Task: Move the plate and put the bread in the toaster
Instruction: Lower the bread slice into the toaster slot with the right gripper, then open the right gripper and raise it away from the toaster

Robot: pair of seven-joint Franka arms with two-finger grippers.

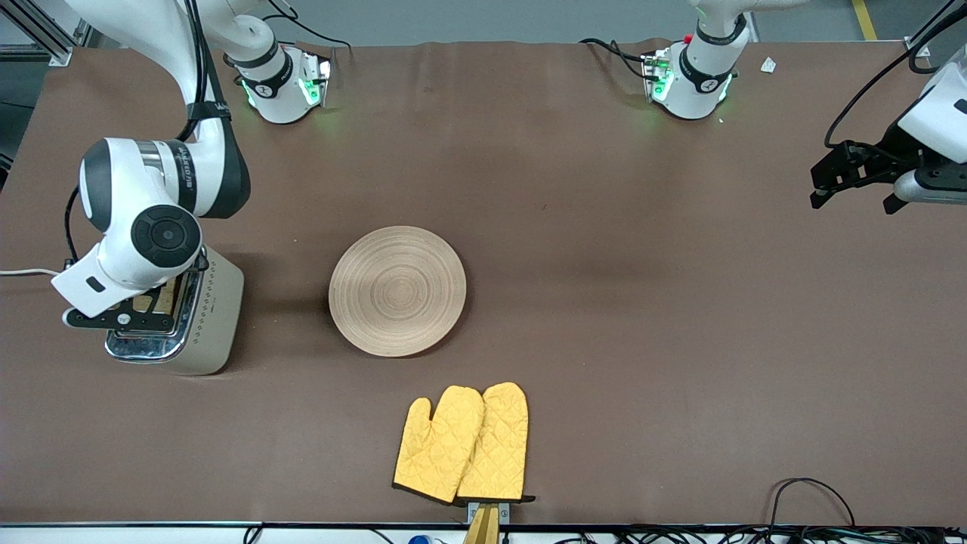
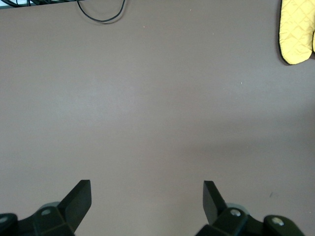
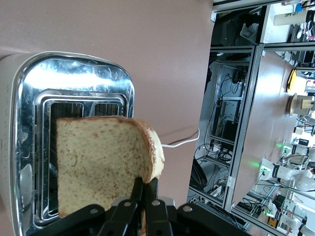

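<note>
The cream toaster (image 1: 208,317) with a chrome top stands at the right arm's end of the table. My right gripper (image 3: 145,186) is shut on the edge of the bread (image 3: 101,164), a speckled tan slice with a brown crust, and holds it upright over the toaster's slots (image 3: 81,110). In the front view the right hand covers most of the slice; a sliver of the bread (image 1: 160,296) shows over the chrome top. The round wooden plate (image 1: 397,291) lies flat mid-table and bears nothing. My left gripper (image 2: 146,194) is open and holds nothing, over bare table at the left arm's end.
Two yellow oven mitts (image 1: 462,443) lie near the table's front edge, nearer to the camera than the plate; one mitt (image 2: 296,30) shows in the left wrist view. A white cord (image 1: 26,272) runs from the toaster off the table's end.
</note>
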